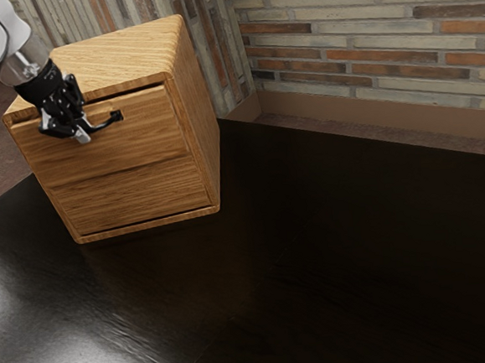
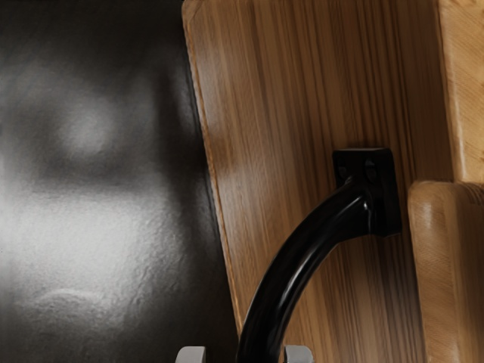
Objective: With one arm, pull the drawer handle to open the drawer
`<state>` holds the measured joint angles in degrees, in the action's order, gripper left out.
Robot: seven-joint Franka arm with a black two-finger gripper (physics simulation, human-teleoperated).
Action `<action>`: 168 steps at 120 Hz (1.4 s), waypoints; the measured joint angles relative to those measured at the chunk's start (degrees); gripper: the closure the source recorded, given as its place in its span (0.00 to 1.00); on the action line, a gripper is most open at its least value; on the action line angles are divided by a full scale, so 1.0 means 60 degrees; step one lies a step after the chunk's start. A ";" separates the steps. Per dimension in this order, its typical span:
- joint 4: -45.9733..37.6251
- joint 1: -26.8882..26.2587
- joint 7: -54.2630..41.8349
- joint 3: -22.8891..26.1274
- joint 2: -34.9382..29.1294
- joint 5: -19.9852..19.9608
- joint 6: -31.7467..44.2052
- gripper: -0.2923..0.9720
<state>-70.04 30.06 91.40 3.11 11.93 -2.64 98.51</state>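
Hand (image 1: 79, 132) at the black handle (image 1: 107, 120) of the top drawer (image 1: 134, 139).
Handle sits right at the hand, the drawer front just behind it; whether the hand has closed on it cannot be told. Cabinet (image 1: 196, 109) rests on the tabletop (image 1: 333, 267).

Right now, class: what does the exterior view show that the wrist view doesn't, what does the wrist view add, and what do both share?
Exterior alone: the cabinet top, the lower drawer and the brick wall. Wrist alone: the screw holes in the square mount. Both: the black handle, the top drawer it is fixed to, and the dark table.
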 joint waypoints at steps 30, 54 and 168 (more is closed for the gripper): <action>-0.0442 0.0011 -0.0014 0.0000 -0.0371 -0.0005 -0.0023 0.75; -0.0902 -0.0003 -0.0021 0.0004 -0.0806 -0.0015 -0.0030 0.75; -0.2612 -0.0079 -0.0027 0.0046 -0.2189 -0.0088 -0.0056 0.75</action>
<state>-85.72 29.58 91.24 3.39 -1.21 -3.16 98.17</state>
